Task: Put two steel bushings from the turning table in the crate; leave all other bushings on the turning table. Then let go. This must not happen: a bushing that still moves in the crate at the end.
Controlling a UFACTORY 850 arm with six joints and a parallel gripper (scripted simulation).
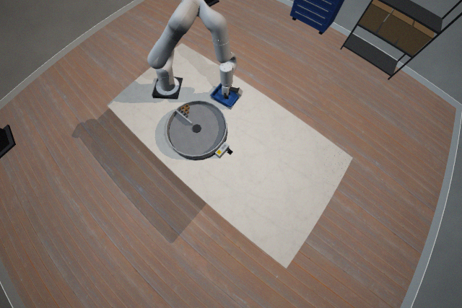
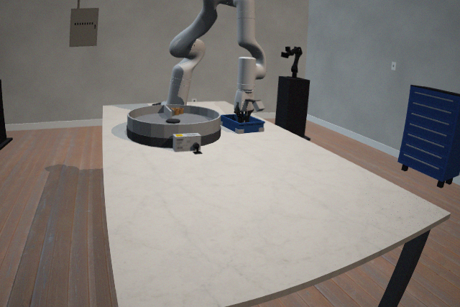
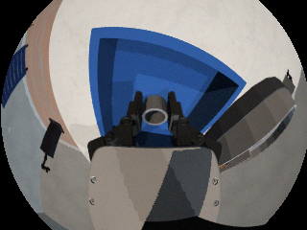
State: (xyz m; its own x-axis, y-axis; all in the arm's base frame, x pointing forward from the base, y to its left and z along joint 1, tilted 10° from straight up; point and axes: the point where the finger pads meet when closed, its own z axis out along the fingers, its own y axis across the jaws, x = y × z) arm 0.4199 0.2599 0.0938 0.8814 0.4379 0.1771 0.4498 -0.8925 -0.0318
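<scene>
My gripper (image 3: pixel 154 100) (image 2: pixel 242 113) (image 1: pixel 225 93) is shut on a grey steel bushing (image 3: pixel 153 115), a short tube with its open end facing the wrist camera. It hangs low inside the blue crate (image 3: pixel 111 83) (image 2: pixel 256 123) (image 1: pixel 233 102). The crate floor below looks bare in the wrist view. The round grey turning table (image 1: pixel 208 141) (image 2: pixel 148 125) (image 3: pixel 256 122) stands beside the crate. Several orange-brown bushings (image 1: pixel 184 109) (image 2: pixel 177 111) lie bunched against its grey guide bar (image 1: pixel 182 117) at the rim near the arm's base.
A small grey control box (image 2: pixel 187 141) (image 1: pixel 221 149) with a yellow label sits at the turning table's front. The white table top (image 2: pixel 259 203) reaches far toward the front. A black pedestal (image 2: pixel 292 104) stands on the floor past the crate.
</scene>
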